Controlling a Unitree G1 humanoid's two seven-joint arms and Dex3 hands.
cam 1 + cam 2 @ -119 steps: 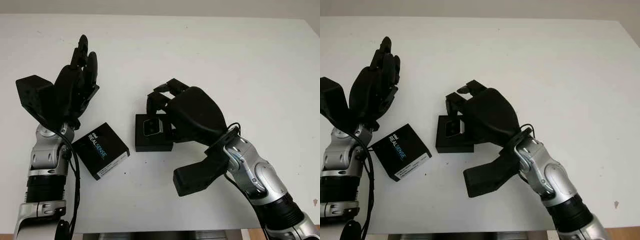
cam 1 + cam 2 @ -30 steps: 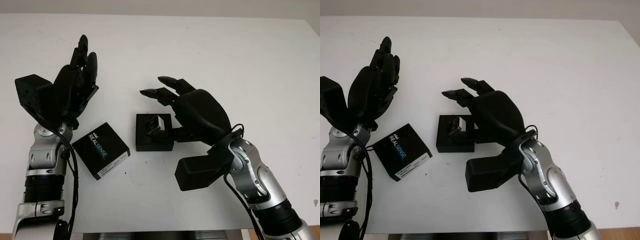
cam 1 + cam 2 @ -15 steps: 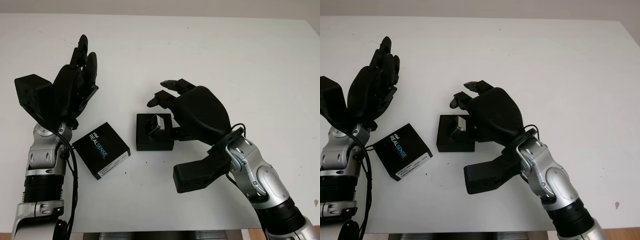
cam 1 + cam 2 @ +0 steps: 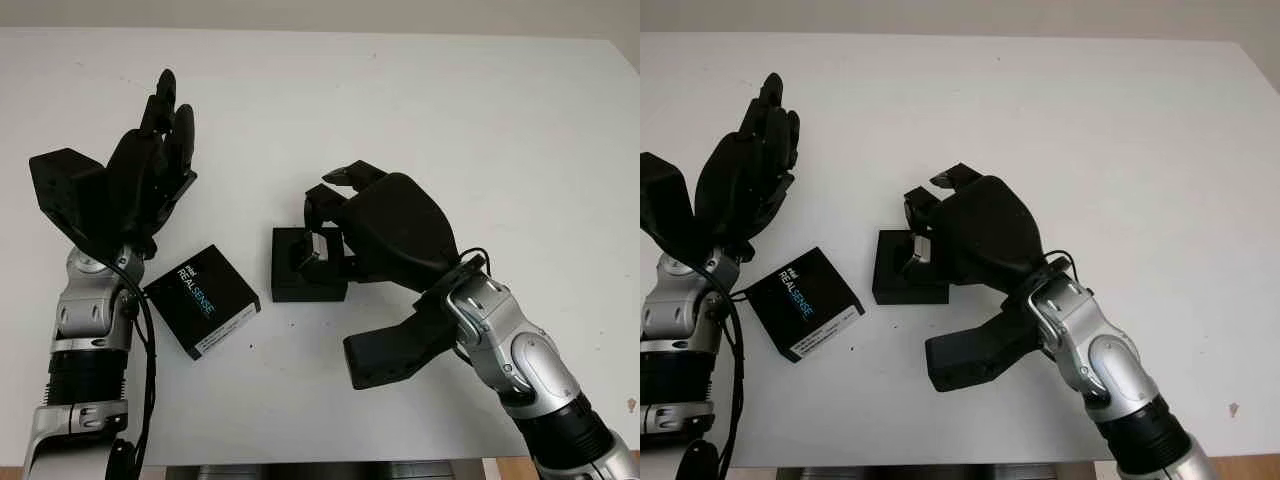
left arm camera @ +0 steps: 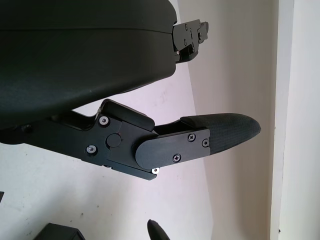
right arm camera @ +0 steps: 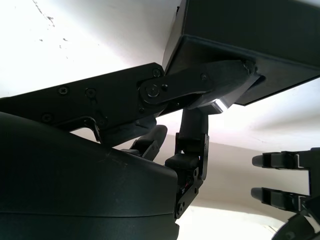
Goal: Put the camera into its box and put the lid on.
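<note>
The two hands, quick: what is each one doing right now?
Left hand: open, raised beside the lid.
Right hand: fingers closed on the camera in the box.

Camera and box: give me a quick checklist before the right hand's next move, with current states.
1. Camera in the box: it sits on the box, tilted; fully seated cannot tell.
2. Right hand curled on the camera: ok; firmness of grip cannot tell.
3. Box flat on the table: ok.
4. Lid on the box: not ok. It lies on the table left of the box, apart from it, label side up.
5. Left hand out of the way: ok. It is open, raised above the table behind the lid.
6. Lid reachable: looks ok, nothing lies on it.
</note>
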